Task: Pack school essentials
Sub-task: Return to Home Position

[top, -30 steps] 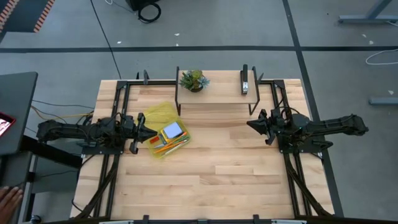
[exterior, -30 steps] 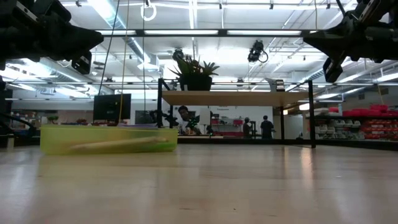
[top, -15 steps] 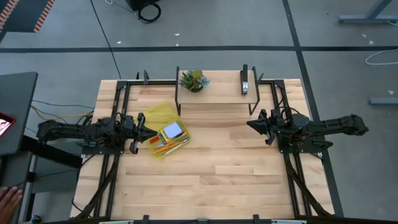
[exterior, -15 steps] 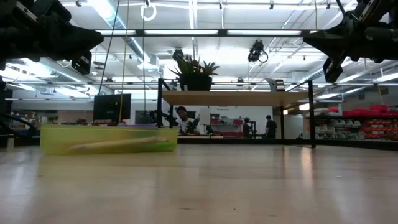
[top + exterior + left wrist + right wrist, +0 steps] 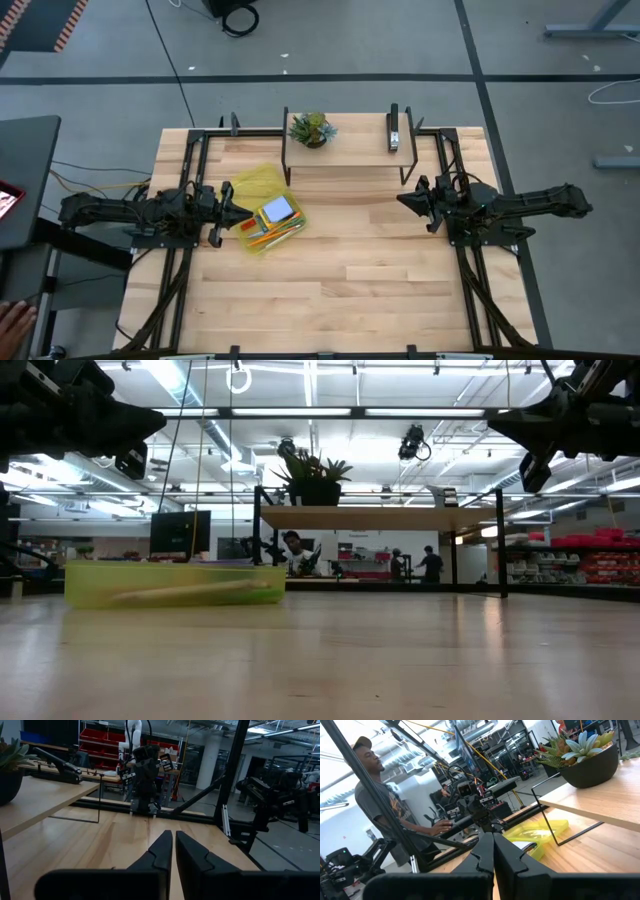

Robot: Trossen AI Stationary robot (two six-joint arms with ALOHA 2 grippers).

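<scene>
A yellow-green translucent case (image 5: pixel 266 222) lies open on the table's left half, its lid (image 5: pixel 255 184) folded back toward the far edge. Inside it I see a pale blue notepad (image 5: pixel 277 209) and orange pencils (image 5: pixel 264 237); the other items are too small to tell. The low view shows the case (image 5: pixel 175 583) resting flat on the table. My left gripper (image 5: pixel 240 209) hovers shut just left of the case, raised above it. My right gripper (image 5: pixel 403 200) hovers shut over the table's right half. Both show shut in their wrist views (image 5: pixel 173 840) (image 5: pixel 493 842).
A raised wooden shelf (image 5: pixel 345 152) on black legs stands at the far edge, carrying a potted green plant (image 5: pixel 310 128) and a black stapler (image 5: pixel 393 135). Bare wood lies between the arms and toward the near edge. A person (image 5: pixel 375 795) stands beyond the table's left side.
</scene>
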